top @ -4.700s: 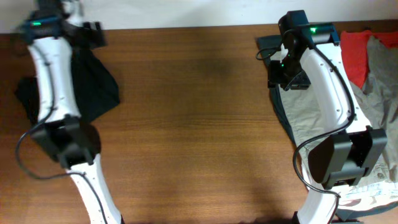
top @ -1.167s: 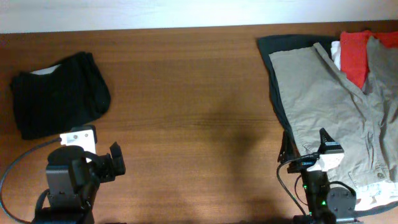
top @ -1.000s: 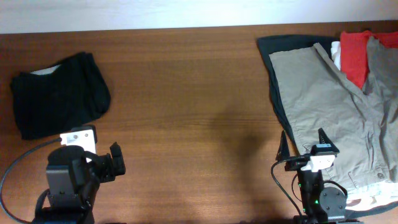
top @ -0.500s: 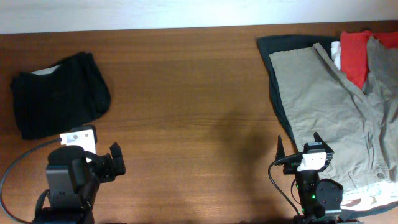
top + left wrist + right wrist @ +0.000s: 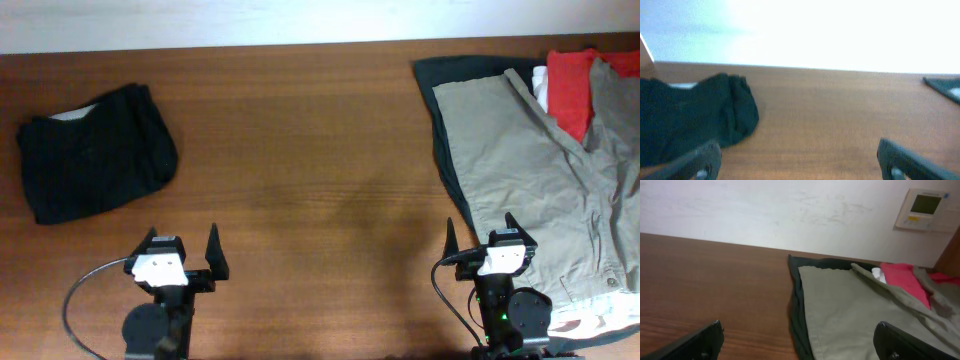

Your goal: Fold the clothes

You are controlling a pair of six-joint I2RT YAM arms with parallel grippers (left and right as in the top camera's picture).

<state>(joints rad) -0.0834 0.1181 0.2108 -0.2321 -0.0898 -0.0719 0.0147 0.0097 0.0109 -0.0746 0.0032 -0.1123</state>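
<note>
The black shorts [image 5: 92, 150] lie folded in a compact bundle at the table's far left, a sliver of pale lining showing at the top edge. They also show at the left of the left wrist view [image 5: 690, 115]. My left gripper [image 5: 180, 252] is open and empty near the front edge, well below and right of the shorts; its fingers frame bare wood in its wrist view [image 5: 800, 162]. My right gripper [image 5: 480, 238] is open and empty at the front right, at the edge of the clothes pile; it shows in its wrist view [image 5: 797, 340].
A pile of clothes fills the right side: khaki trousers [image 5: 530, 170] on a dark garment [image 5: 450, 75], a red item [image 5: 570, 85] and a grey one [image 5: 620, 130]. The pile also shows in the right wrist view [image 5: 850, 305]. A wall panel [image 5: 924, 207] hangs behind.
Both arms have pulled back from the far side to the front edge. The left gripper has just swung right and turned to face across the table. The black shorts now lie free, folded.
</note>
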